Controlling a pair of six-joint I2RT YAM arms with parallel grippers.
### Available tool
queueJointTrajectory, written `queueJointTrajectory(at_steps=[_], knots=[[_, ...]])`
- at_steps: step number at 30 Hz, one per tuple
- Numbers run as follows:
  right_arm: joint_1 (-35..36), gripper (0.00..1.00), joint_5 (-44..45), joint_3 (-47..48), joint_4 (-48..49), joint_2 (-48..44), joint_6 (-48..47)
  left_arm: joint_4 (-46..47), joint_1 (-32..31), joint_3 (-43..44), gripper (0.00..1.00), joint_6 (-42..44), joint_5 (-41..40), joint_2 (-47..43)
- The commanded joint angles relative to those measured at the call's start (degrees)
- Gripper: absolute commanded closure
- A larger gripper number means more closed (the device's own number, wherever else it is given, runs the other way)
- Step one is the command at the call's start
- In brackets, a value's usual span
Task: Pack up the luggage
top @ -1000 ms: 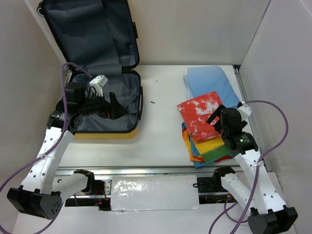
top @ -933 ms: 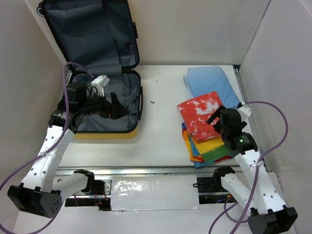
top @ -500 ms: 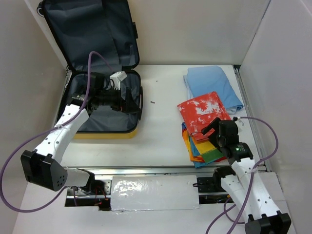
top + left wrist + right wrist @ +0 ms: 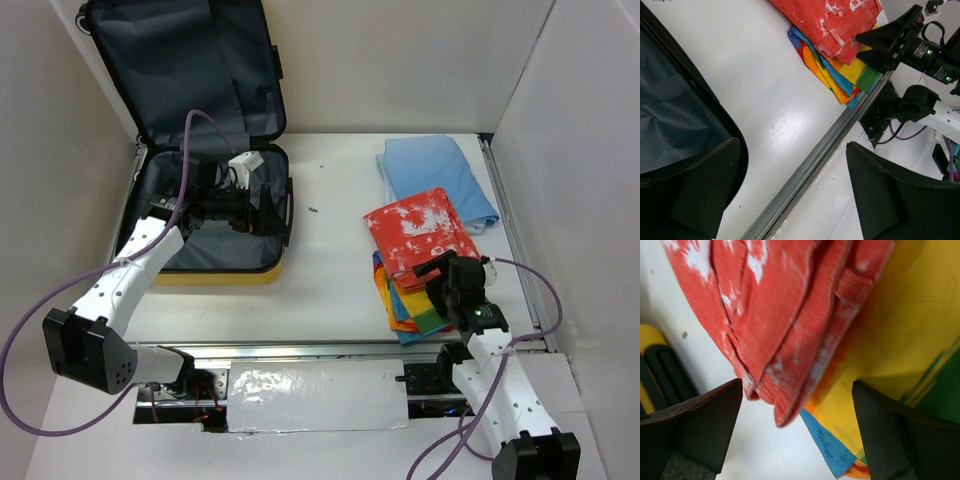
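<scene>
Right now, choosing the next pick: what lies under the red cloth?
Under the red cloth shows a folded multicoloured cloth, yellow, orange, blue and green at its edges. Its middle, and anything below, is covered.

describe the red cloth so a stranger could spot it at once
On the white table, look right of the open yellow luggage. The red cloth lies folded there, overlapping a light-blue cloth behind and a multicoloured cloth in front. Only it is red with white blotches.

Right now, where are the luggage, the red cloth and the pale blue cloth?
luggage (image 4: 190,70): top view, grey lining of the open lid.
red cloth (image 4: 412,232): top view, its middle.
pale blue cloth (image 4: 432,172): top view, its uncovered middle.
</scene>
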Motion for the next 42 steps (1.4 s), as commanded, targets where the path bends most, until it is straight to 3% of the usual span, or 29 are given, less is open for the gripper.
queueJointTrajectory(at_steps=[1,5,12,18,28,30,31,34,42], knots=[[-1.37,0.05,-0.25,0.11,7.55,1.74,0.88,1.62,-0.21,-0.66,0.01,0.41,1.78,-1.85],[-2.43,0.08,-0.6,0.03,10.44,6.4,1.49,1.62,-0.21,-0.57,0.01,0.14,1.86,-1.41],[-2.6,0.09,-0.34,-4.45,16.86,7.2,5.97,2.41,-0.3,-0.05,0.01,-0.82,3.44,-0.8],[-2.87,0.15,1.59,-4.02,21.0,9.3,5.89,1.97,-1.44,1.27,0.01,-1.09,3.53,0.87],[-3.04,0.43,1.51,-1.91,23.37,12.74,4.49,2.41,-2.14,0.48,0.01,-1.53,3.09,1.14],[-2.96,0.66,0.9,-0.16,22.23,12.56,2.82,2.59,-2.4,1.18,0.01,-1.88,2.48,1.84],[-3.04,0.69,0.54,0.72,21.27,12.56,2.2,2.59,-2.58,1.53,0.01,-2.58,2.13,2.19],[-3.04,0.76,-1.91,3.71,19.42,13.7,-0.34,2.32,-4.25,5.39,0.01,-4.33,-0.24,5.96],[-2.96,1.0,-7.01,6.97,15.74,14.49,-4.74,2.5,-13.55,27.79,0.01,-5.93,-3.84,28.88]])
